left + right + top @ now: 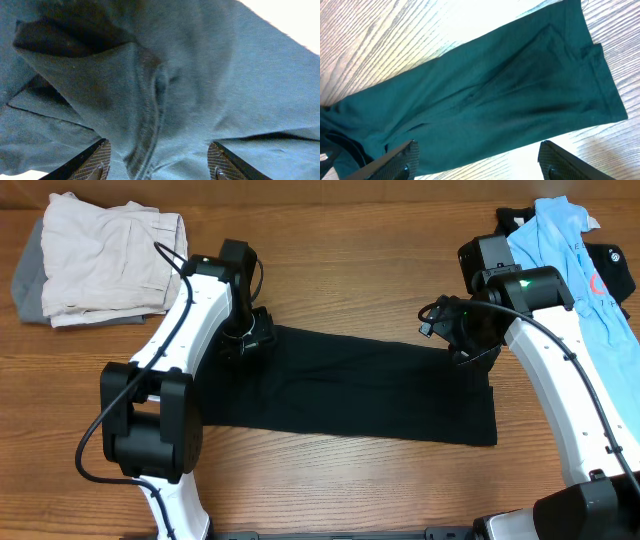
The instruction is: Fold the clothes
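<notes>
The black shirt (pixel 350 390) lies in the middle of the wooden table (pixel 330 480), folded into a long band that runs from one arm to the other, which looks ready for a crosswise fold. The left gripper (pixel 160 162) sits low over the band's far left corner. Its jaws are wide and straddle a raised ridge of cloth, neither pad touching it, a placement that seems meant to pinch the doubled layers together. The right gripper (pixel 477 160) hovers above the far right end, jaws also wide and holding nothing. The hemmed end is in plain sight below it, so it is probably lined up to take the matching corner and let both ends lift evenly. A light blue polo (pixel 565 250) waits at the far right, draped over something dark. A folded beige garment (pixel 105 255) on a grey one (pixel 25 280) rests at the far left, well apart from the work
</notes>
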Controlling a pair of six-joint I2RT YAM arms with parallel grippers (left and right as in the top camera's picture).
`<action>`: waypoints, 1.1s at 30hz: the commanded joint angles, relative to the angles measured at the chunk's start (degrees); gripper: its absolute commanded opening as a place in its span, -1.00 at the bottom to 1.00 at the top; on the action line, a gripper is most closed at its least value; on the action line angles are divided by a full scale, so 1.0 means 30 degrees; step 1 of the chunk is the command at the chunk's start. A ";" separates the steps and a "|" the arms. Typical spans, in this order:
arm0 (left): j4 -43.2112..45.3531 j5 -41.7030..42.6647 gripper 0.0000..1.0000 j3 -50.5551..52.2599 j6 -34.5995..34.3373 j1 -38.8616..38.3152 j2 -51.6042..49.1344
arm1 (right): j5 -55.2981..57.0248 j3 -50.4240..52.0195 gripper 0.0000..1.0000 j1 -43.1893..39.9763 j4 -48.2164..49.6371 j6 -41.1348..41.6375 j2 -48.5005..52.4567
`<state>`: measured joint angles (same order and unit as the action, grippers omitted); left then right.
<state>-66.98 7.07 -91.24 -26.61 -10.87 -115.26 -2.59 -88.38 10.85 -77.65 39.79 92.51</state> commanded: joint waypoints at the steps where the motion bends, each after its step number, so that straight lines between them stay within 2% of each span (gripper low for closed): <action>1: 0.0160 -0.0903 0.29 0.0095 -0.0313 -0.0015 -0.0364 | -0.0029 0.0007 0.61 -0.0029 0.0036 -0.0284 -0.0284; 12: 0.0656 -0.1712 0.15 0.0131 -0.0634 -0.0007 -0.2025 | 0.0000 0.0015 0.61 -0.0029 0.0073 -0.0357 -0.0284; 17: 0.0954 -0.1719 -0.16 0.0117 -0.0634 -0.0007 -0.2288 | 0.0364 0.0015 0.61 -0.0029 0.0080 -0.0357 -0.0284; 26: -0.0408 -0.1727 -0.25 -0.1158 -0.0605 -0.0007 -0.2149 | 0.0619 0.0015 0.61 -0.0029 0.0153 -0.0350 -0.0284; 31: -0.0882 -0.1719 -0.78 -0.1450 -0.0576 -0.0007 -0.2149 | 0.0619 0.0015 0.61 -0.0029 0.0131 -0.0357 -0.0284; 33: -0.1020 -0.1756 -0.89 -0.1450 -0.0561 0.0000 -0.2149 | 0.0619 0.0015 0.61 -0.0029 0.0124 -0.0357 -0.0284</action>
<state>-69.49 2.57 -94.50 -28.38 -10.90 -121.86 -1.43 -88.38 10.85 -77.54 38.96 92.51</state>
